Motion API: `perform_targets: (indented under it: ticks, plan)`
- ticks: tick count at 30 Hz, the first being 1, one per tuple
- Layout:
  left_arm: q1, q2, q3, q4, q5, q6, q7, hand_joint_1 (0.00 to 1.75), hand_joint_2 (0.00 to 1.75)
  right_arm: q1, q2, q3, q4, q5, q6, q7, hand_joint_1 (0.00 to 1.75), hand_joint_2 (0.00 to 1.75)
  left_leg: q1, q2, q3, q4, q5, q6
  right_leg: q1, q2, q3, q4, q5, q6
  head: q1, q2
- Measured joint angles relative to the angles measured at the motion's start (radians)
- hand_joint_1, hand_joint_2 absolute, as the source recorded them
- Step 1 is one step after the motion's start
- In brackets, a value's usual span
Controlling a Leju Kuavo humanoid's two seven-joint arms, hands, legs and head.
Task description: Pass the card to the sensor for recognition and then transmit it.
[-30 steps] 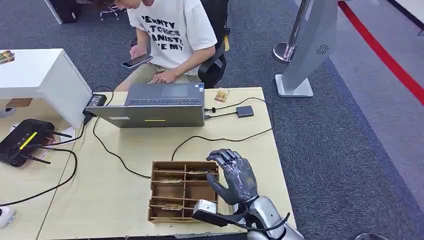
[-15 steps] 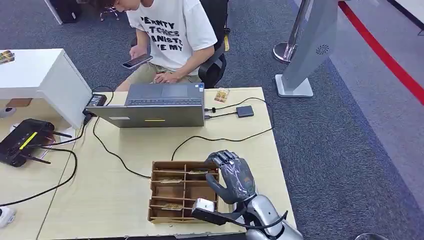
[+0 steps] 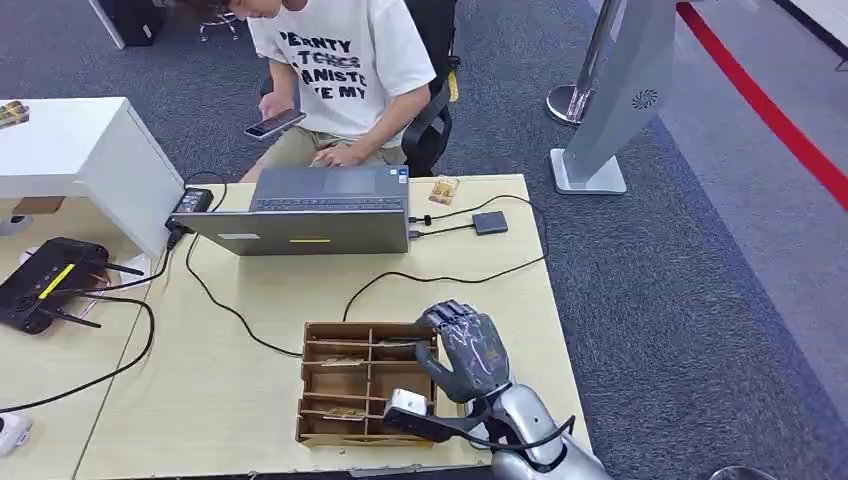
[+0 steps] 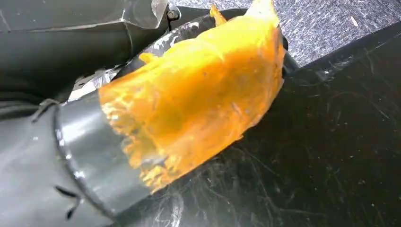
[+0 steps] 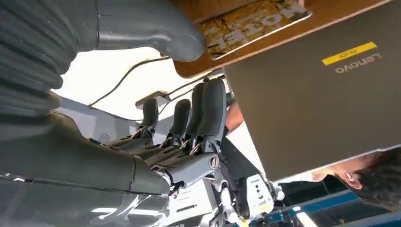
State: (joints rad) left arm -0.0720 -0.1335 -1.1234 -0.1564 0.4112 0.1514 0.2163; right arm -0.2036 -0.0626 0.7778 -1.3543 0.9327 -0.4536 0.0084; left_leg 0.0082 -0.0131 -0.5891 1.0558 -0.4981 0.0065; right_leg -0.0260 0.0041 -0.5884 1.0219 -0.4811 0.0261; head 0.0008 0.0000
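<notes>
Cardboard tray [image 3: 330, 405] sits on your bench [image 3: 260, 300]; in the head view your right robot hand [image 3: 468, 350] hovers at its right edge, fingers spread, holding nothing, cards [image 3: 343, 361] lying in the compartments. Right wrist view: thumb [image 5: 156, 28] just beside a card [image 5: 250, 21] in the tray, laptop [image 5: 321, 90] behind. Left wrist view: left robot hand's state cannot be told.

Floor: grey carpet [image 3: 690, 300] with a red stripe [image 3: 775, 110] running diagonally at the far right.
Table: light wooden top [image 3: 250, 300], with dark cables lying across it.
Side furniture: white cabinet [image 3: 90, 160] at the left.
Seating: black office chair [image 3: 432, 120], a person sitting in it.
Stand: grey floor-standing kiosk [image 3: 620, 90] on the carpet.
</notes>
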Motion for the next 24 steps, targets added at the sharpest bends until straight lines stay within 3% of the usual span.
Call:
perform_targets:
  ticks: [24]
  plan:
    - [0.0,0.0,0.0,0.0,0.002,0.0,0.0,0.0,0.0,0.0,0.014,-0.013,0.026,0.002,0.009,0.003,1.03,1.75,0.0,0.0,0.0,0.0,0.0,0.0,0.0,0.0,0.0,0.0,0.0,0.0,0.0,0.0]
